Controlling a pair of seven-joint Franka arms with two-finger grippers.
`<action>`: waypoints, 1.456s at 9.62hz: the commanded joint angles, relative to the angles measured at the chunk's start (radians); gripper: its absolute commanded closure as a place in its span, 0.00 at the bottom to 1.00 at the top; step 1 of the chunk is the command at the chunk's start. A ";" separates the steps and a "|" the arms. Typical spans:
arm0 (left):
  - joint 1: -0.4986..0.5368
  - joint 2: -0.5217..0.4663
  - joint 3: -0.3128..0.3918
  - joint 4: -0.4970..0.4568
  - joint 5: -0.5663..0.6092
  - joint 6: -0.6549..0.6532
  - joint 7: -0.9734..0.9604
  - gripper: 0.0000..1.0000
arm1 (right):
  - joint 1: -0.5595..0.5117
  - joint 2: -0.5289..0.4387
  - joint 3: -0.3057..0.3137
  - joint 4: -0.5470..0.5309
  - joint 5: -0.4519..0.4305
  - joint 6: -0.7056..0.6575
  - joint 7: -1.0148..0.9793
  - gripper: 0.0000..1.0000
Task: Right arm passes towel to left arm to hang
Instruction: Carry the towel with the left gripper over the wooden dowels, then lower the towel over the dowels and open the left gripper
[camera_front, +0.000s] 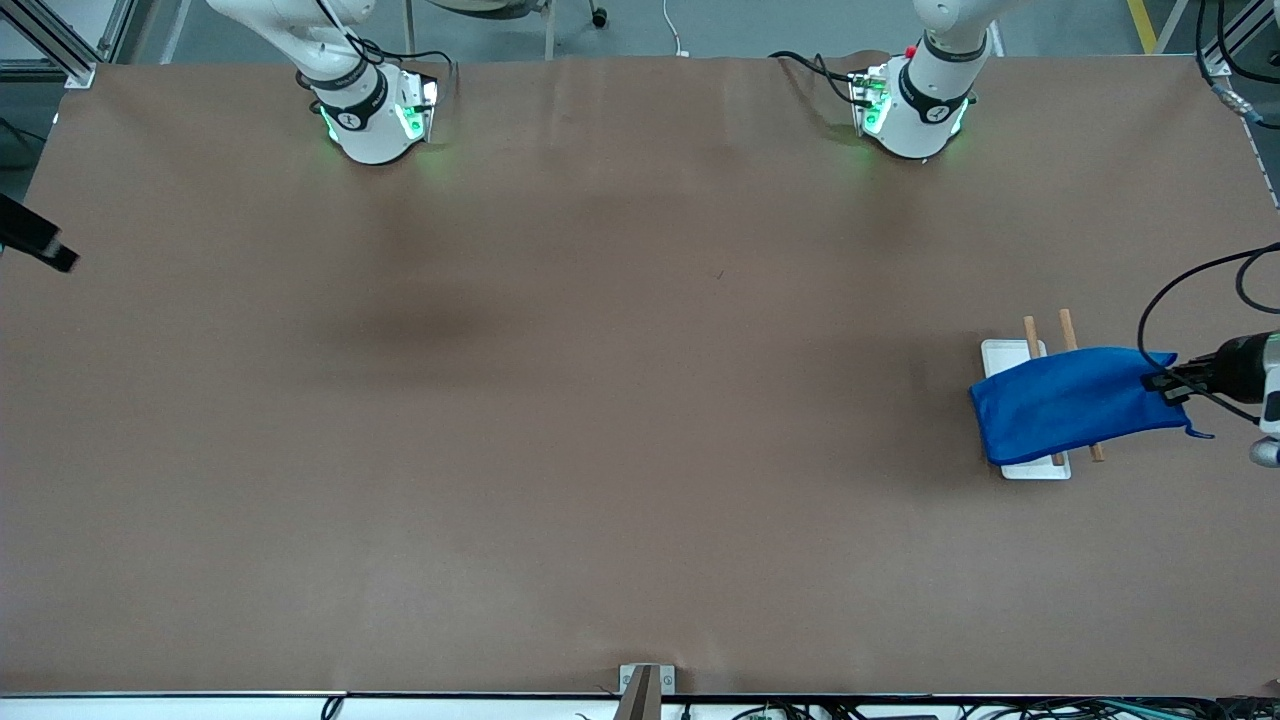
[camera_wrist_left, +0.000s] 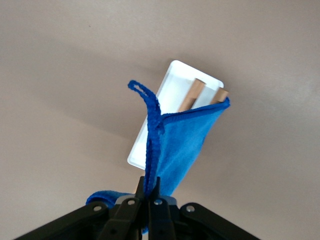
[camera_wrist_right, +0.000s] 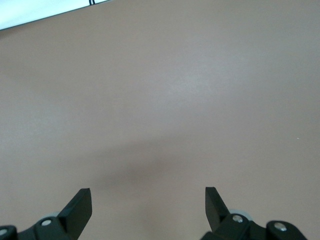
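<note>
The blue towel (camera_front: 1070, 405) lies draped over a small rack of two wooden rods (camera_front: 1066, 325) on a white base (camera_front: 1000, 355), near the left arm's end of the table. My left gripper (camera_front: 1165, 383) is shut on the towel's stitched edge beside the rack. In the left wrist view the gripper (camera_wrist_left: 150, 182) pinches that edge, and the towel (camera_wrist_left: 185, 145) runs from it to the rods (camera_wrist_left: 192, 95), with a thread loop standing up. My right gripper (camera_wrist_right: 147, 192) is open and empty over bare table; its black tip (camera_front: 50, 250) shows at the right arm's end.
Brown table cover (camera_front: 640, 400) spreads between the two arm bases. A small metal bracket (camera_front: 645, 685) sits at the table edge nearest the front camera. A black cable (camera_front: 1180, 285) loops above the left wrist.
</note>
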 joint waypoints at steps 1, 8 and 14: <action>0.025 0.023 -0.004 -0.021 0.020 0.027 0.037 1.00 | -0.030 0.024 0.010 0.031 -0.013 -0.004 -0.006 0.00; 0.068 0.050 -0.004 -0.021 0.020 0.030 0.075 0.88 | -0.016 0.024 0.008 0.007 -0.062 0.023 -0.068 0.00; 0.056 0.044 -0.013 0.043 0.040 0.021 0.221 0.00 | -0.019 0.024 0.010 -0.001 -0.065 0.028 -0.065 0.00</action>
